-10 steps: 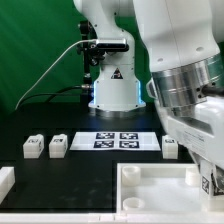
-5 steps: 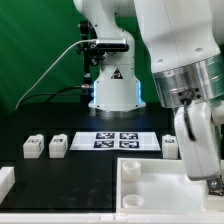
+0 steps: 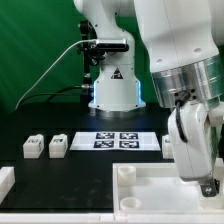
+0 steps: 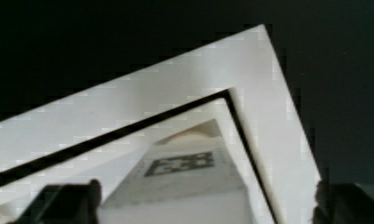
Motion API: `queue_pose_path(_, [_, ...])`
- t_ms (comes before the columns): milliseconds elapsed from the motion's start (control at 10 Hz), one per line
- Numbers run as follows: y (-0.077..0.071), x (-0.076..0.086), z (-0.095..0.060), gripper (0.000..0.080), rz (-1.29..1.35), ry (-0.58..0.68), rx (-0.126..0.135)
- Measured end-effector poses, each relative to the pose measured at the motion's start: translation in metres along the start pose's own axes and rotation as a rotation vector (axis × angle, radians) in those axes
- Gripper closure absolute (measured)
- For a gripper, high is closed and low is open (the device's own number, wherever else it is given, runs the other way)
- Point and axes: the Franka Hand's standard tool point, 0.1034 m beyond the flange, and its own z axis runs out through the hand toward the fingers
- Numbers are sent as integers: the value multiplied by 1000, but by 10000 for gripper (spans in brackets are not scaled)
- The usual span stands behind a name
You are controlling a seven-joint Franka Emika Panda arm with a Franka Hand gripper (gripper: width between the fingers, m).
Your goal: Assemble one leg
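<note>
Since a second ago the arm has only turned its wrist, its gripper (image 3: 208, 186) low at the exterior view's right edge. Left to right on the black table (image 3: 20, 138): two legs (image 3: 33, 147) (image 3: 58, 146) side by side, the marker board (image 3: 117, 140), a third leg (image 3: 170, 147) half hidden behind the wrist, the tabletop panel (image 3: 150, 192) in front. Wrist view shows dark fingertips (image 4: 63, 203) apart, a white leg with a marker between: gripper open, over the panel's corner. Risk, as I judge it: descending here, fingers strike the panel rim, or the wrist nudges the nearby leg.
</note>
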Motion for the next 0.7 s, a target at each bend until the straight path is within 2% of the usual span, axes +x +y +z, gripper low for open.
queue_pose_path(300, [11, -5, -8, 151, -39, -7, -5])
queue_pose_path(700, [11, -5, -8, 151, -42, -7, -5])
